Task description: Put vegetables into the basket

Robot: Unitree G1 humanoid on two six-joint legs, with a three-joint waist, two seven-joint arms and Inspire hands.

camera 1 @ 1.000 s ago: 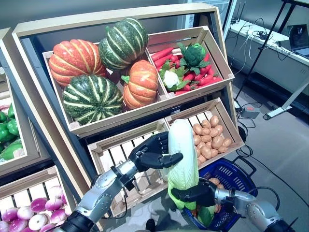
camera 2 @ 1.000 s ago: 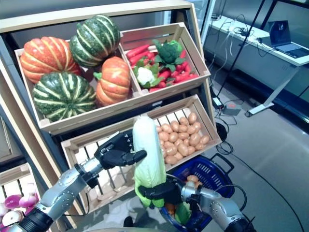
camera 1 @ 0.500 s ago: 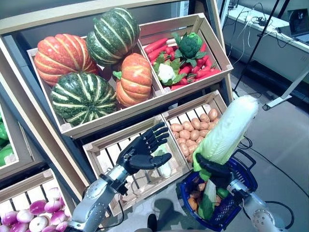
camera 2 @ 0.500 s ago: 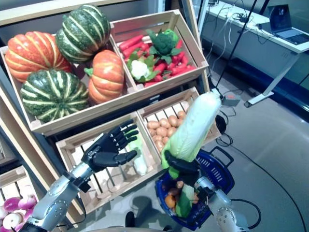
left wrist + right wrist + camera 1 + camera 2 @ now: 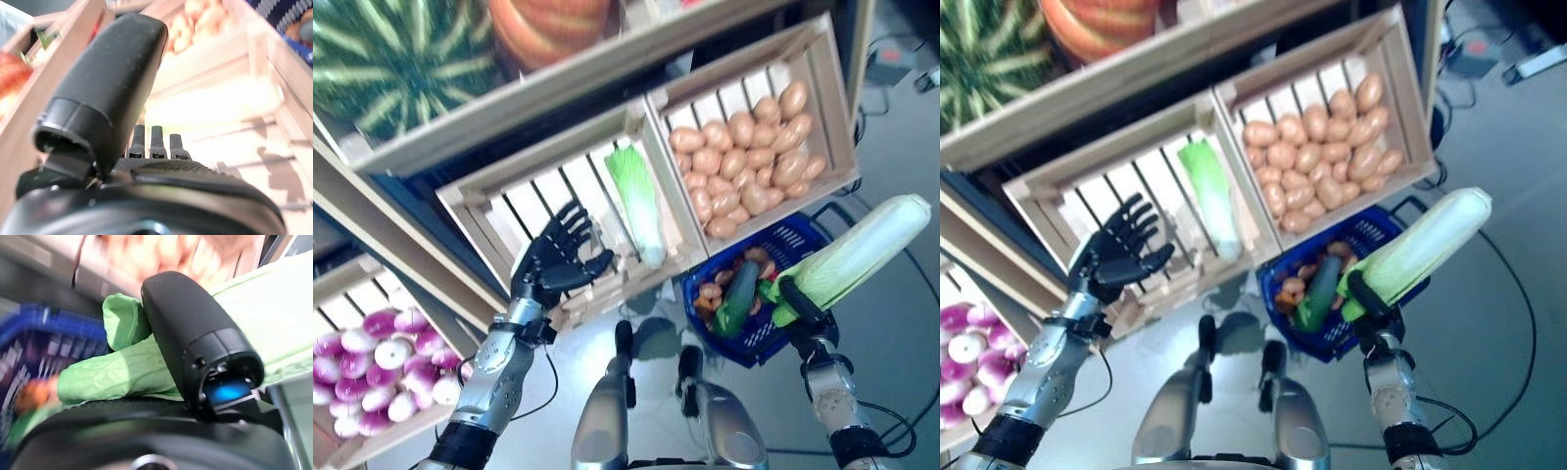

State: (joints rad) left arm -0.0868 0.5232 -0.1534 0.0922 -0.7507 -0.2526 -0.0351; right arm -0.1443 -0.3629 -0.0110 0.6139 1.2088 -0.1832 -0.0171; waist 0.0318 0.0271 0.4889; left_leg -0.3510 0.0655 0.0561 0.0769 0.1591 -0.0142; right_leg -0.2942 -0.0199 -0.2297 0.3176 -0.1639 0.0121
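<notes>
- Your right hand (image 5: 795,299) has its thumb and fingers wrapped round the leafy green end of a long pale cabbage (image 5: 862,253), so the heavy white end sticks out toward 2 o'clock, clear of everything.
- That grip low on the leaves lets the cabbage tilt over the blue basket (image 5: 800,238); the basket sits on the floor at about 4 o'clock from the view's middle, just below the potato crate (image 5: 822,117).
- The held end is over the basket's rim at 3 o'clock, but most of the cabbage hangs outside it, so I judge it is not yet in.
- The basket already holds small orange-brown vegetables and a leafy green cabbage (image 5: 735,305) leaning on its side; room looks tight, so you will likely need to lower the cabbage lengthwise.
- Your left hand (image 5: 551,264) is empty with its fingers spread wide, held in front of the slatted crate (image 5: 499,211) at 9 o'clock.
- Another cabbage (image 5: 636,205) lies in that crate at its 3 o'clock side, apart from the left hand, probably the next pick.
</notes>
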